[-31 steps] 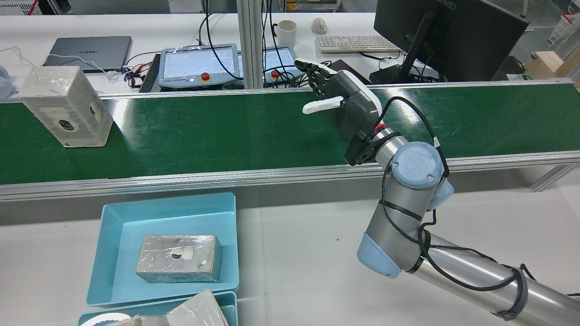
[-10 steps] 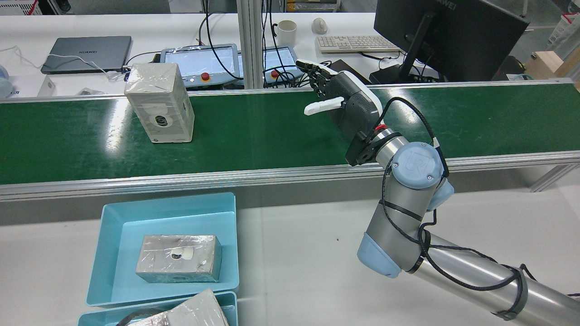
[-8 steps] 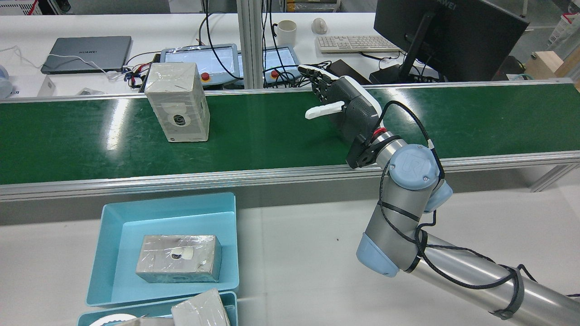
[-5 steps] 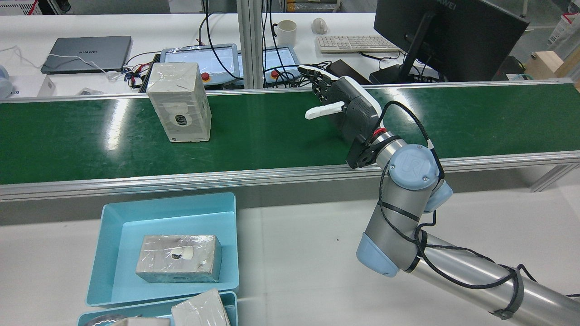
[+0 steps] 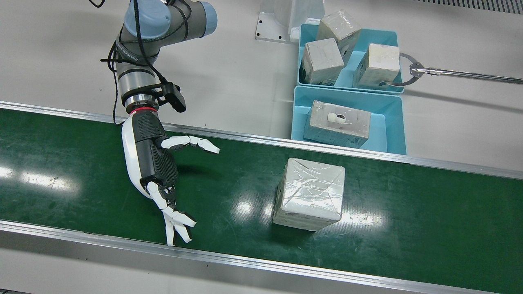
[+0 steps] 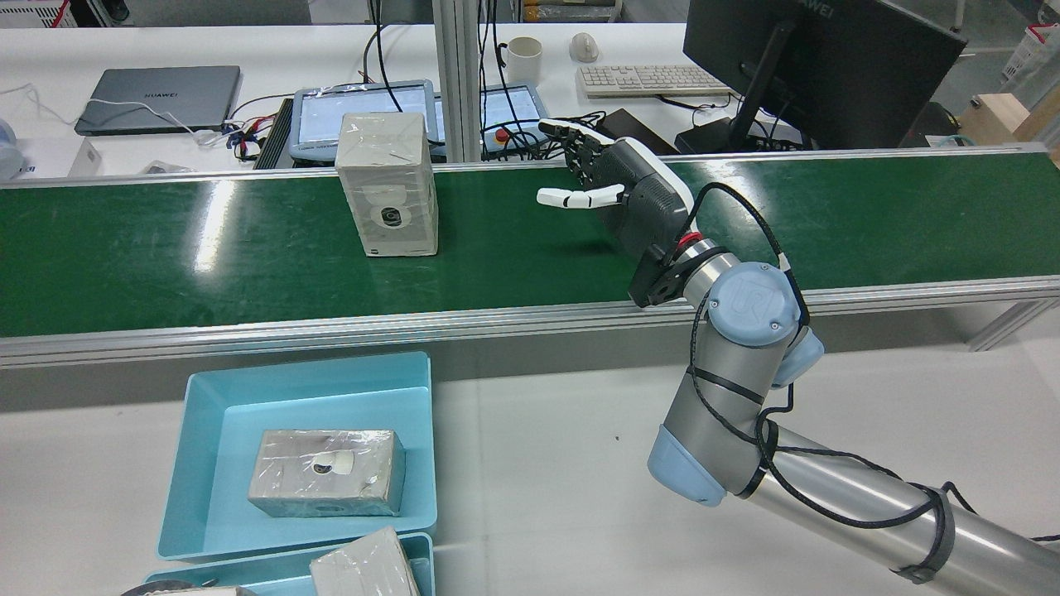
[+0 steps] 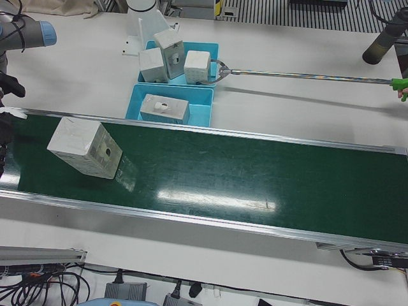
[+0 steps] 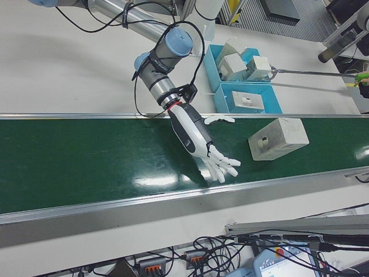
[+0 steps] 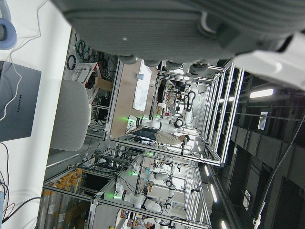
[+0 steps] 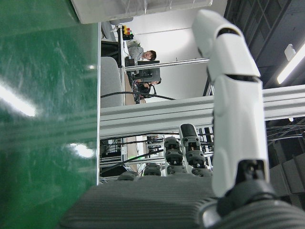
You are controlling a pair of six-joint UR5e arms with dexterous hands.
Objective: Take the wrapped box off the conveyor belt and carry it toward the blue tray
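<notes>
The wrapped box (image 5: 309, 194) (image 6: 387, 194) stands on the green conveyor belt (image 5: 81, 171), level with the near blue tray (image 5: 391, 126) (image 6: 199, 463). My right hand (image 5: 153, 163) (image 6: 638, 194) hovers low over the belt, open, fingers spread toward the box, with a clear gap of belt between them. The right-front view shows the same hand (image 8: 199, 138) and the box (image 8: 278, 137) apart. In the right hand view the box's bottom edge (image 10: 138, 9) shows beyond the fingers (image 10: 233, 95). Only a grey slice of my left hand (image 9: 167, 24) shows, in its own view.
A wrapped box (image 5: 337, 123) lies in the near tray. A second blue tray (image 5: 390, 38) behind it holds three more. A long grabber pole (image 5: 449, 74) reaches to that tray, held by a person's hand (image 7: 403, 94). Aluminium rails (image 5: 261, 141) edge the belt.
The box has ridden the belt toward my right hand, about halfway across the rear view. My right hand dipped slightly and its thumb stretched out toward the box.
</notes>
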